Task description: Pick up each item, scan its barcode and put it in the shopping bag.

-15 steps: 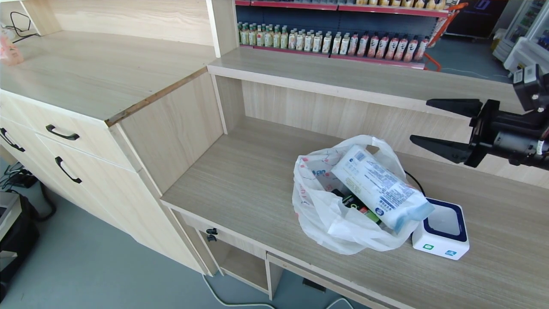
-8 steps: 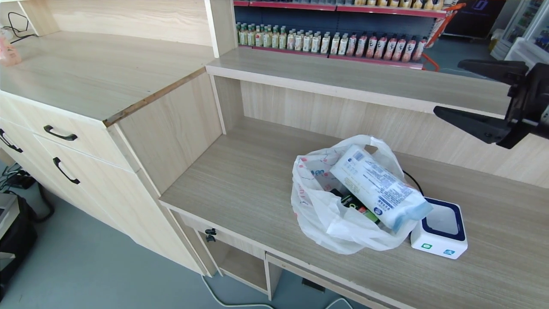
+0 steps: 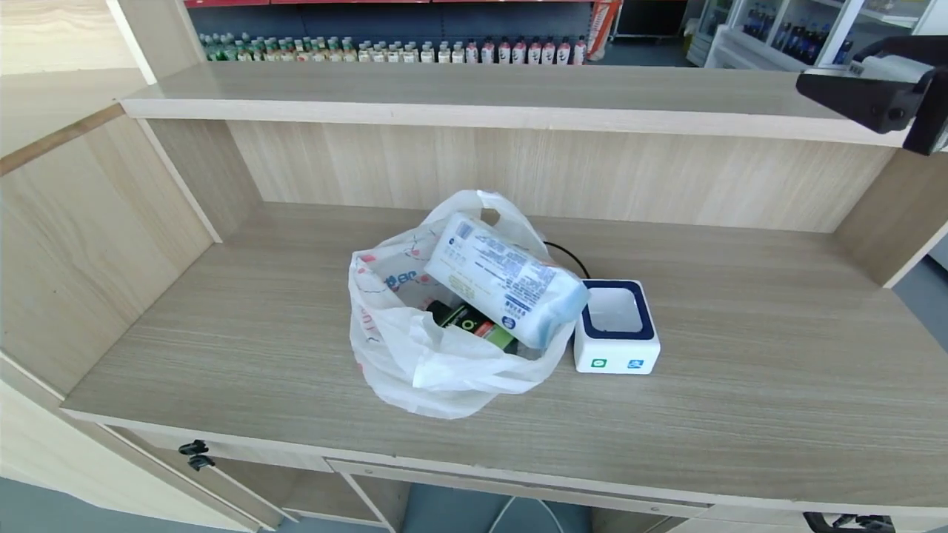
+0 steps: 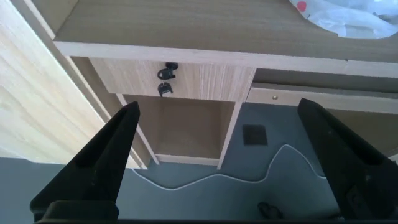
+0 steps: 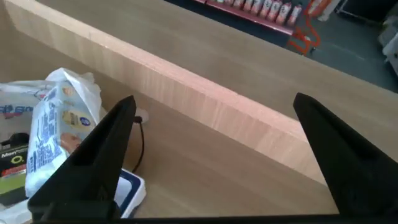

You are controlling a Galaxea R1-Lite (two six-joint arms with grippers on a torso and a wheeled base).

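Desk point(image 3: 740, 355): pale wood-grain, set in a recess, with a raised ledge point(image 3: 474, 92) along the back. Behind the ledge, a shop shelf with a row of bottles point(image 3: 385, 52).

Shopping bag point(image 3: 415, 363): thin white plastic, crumpled, mouth open and facing up. It sits near the middle of the desk. Red and blue print on its side, too creased to make out.

In the bag, on top: a long soft white pack point(image 3: 503, 277) with pale blue ends, covered in dense blue print and a barcode-like block near its upper end. It lies tilted and sticks out of the mouth, its lower end over the bag's rim toward the scanner.

Scanner point(image 3: 616, 348): small white box, dark blue frame around a pale window on top, one green and one blue square mark on its front. It stands just beside the bag on the robot's right, seemingly touching the plastic.

Under the pack, inside the bag: a dark item point(image 3: 474, 326) with a green and red label, mostly hidden.

Black cable point(image 3: 566, 255) curves off behind the scanner.

Right gripper point(image 5: 214, 99): spread wide, holding nothing, high above the ledge's right end.

Left gripper point(image 4: 219, 104): spread wide, holding nothing, low in front of the desk, above its front edge, with a drawer lock point(image 4: 165, 78) below.
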